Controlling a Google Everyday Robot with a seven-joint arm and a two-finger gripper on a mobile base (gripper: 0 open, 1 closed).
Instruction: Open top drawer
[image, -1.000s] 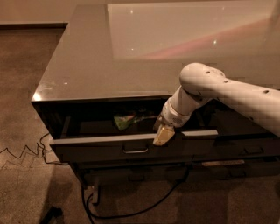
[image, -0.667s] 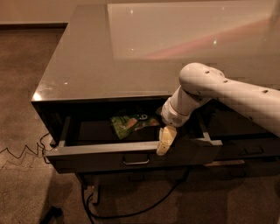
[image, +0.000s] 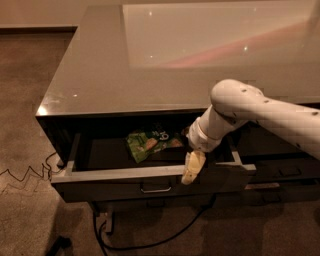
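the top drawer (image: 110, 188) stands open, a green packet (image: 146, 145) inside, the gripper (image: 192, 168) at its front rim, its hold impossible to tell.

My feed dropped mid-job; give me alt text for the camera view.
The top drawer under a grey counter stands well open, a green snack bag lying inside. The white arm's gripper hangs over the drawer's front edge, just right of the metal pull.
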